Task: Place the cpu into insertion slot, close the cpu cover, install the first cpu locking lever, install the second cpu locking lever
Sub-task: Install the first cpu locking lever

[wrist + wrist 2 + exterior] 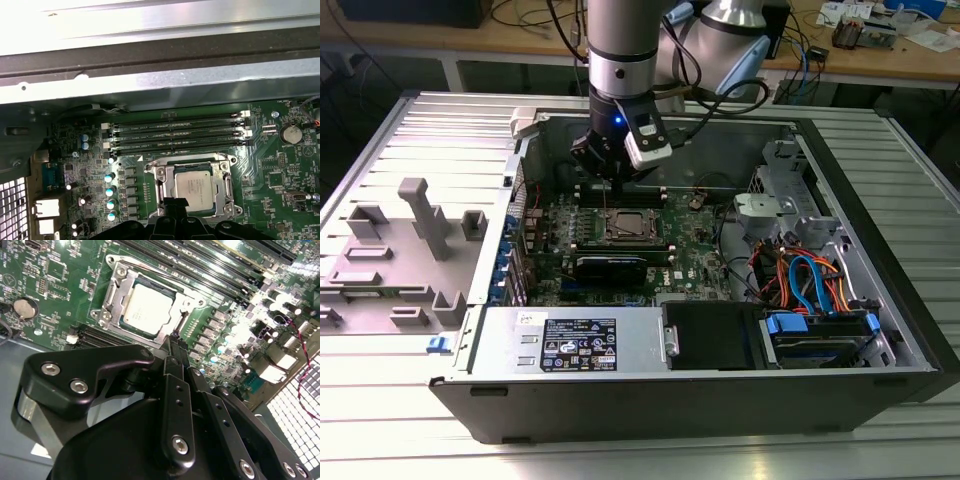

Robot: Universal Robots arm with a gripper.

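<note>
The flat square cpu with a dull silver-grey metal top (147,310) lies seated in the square insertion slot with a dark rim (141,330) on the green motherboard (50,285). The motherboard sits inside the open black computer case (720,395) on the ribbed aluminium worktop (380,420). The slot is just beside the row of long black memory slots (175,134). The thin grey-metal cpu cover with a square window (112,295) appears to lie down flat around the chip, framing it. Whether its locking levers are latched cannot be told.

The black gripper (175,340) points down above the slot's edge on the side towards the rear ports. Its two slim fingers are drawn together to a narrow tip. That tip pinches nothing; whether it touches the frame at all cannot be told. In the exterior view the gripper (609,188) hangs over the board close above the slot.

From the tip, the cpu lies away from the rear ports, just beside it and below the level of the tip. Being square, the chip has no long axis. Its edges run parallel and square to the memory slots, its metal top faces up, and it sits level in the frame, not tilted. In the first wrist view the gripper (175,202) shows over the slot's lower left part, near the corner.
</note>
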